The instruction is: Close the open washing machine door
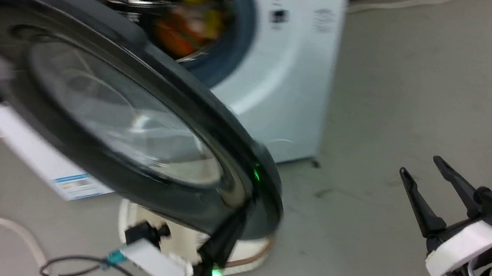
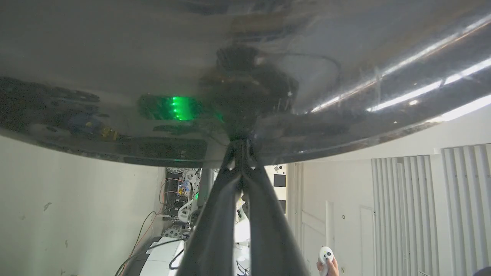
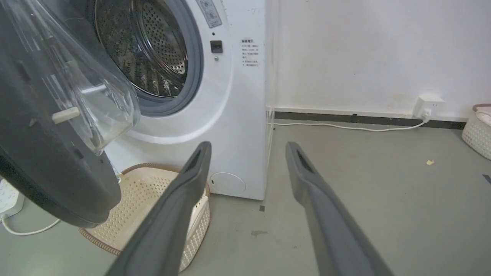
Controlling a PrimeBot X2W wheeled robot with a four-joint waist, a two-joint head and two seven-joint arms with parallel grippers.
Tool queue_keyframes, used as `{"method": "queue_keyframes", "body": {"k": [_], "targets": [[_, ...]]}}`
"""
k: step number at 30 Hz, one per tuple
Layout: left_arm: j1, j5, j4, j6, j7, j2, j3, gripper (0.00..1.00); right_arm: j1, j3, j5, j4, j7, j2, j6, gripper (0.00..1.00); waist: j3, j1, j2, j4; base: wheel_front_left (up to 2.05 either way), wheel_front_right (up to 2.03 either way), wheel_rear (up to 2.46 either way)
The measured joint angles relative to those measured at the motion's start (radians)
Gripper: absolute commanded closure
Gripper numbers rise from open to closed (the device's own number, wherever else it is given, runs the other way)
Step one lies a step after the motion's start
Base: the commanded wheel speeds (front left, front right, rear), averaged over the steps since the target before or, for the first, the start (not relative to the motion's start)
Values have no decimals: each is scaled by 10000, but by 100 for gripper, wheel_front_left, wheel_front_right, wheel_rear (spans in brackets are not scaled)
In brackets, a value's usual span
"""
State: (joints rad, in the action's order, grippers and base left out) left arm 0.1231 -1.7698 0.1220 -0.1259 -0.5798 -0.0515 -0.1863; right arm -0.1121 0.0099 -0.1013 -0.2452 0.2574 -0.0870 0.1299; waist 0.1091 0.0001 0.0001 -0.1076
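The large round black-framed washing machine door [image 1: 128, 125] with its bulging clear glass window stands open, clear of the drum mouth. In the head view it is blurred and runs from the upper left of the frame down to the lower centre. In the right wrist view the door [image 3: 50, 153] takes up the left side, its glass bowl facing the machine.

Behind it is the white boxy front-loading washing machine [image 1: 295, 78], across the top of the head view. Its perforated steel drum [image 3: 153, 50] shows at the upper left of the right wrist view, ringed by grey rubber. Blurred orange and yellow items [image 1: 187, 26] lie inside the drum.

The left gripper [image 1: 231, 224] is at the lower centre, fingers clenched together. In the left wrist view the left gripper [image 2: 241, 147] has its tips touching the door's glossy dark face [image 2: 115, 57].

The right gripper [image 1: 421, 165] sits at the lower right over the grey floor [image 1: 412, 85], fingers spread and holding nothing, well apart from the door.

A cream perforated basket [image 3: 153, 184] stands on the floor below the door. A hand [image 2: 330, 267] holds a white controller [image 2: 326, 255] at the bottom right of the left wrist view.
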Motion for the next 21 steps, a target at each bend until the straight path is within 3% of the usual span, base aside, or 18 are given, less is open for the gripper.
{"method": "queue_keyframes", "body": {"k": [12, 17, 21], "targets": [[3126, 598, 1116, 0, 3985, 19, -123, 100, -384, 232, -343, -115, 0, 240, 0, 0, 1288, 0, 0, -2317, 0, 0, 0], [4383, 405, 2086, 0, 5511, 35, -196, 100, -410, 430, -395, -222, 0, 290, 0, 0, 1673, 1, 1, -2875, 0, 0, 0], [4677, 372, 2476, 0, 6107, 36, -420, 100, -413, 577, -395, -278, 0, 301, 0, 0, 1576, 1, 0, -2913, 0, 0, 0]]}}
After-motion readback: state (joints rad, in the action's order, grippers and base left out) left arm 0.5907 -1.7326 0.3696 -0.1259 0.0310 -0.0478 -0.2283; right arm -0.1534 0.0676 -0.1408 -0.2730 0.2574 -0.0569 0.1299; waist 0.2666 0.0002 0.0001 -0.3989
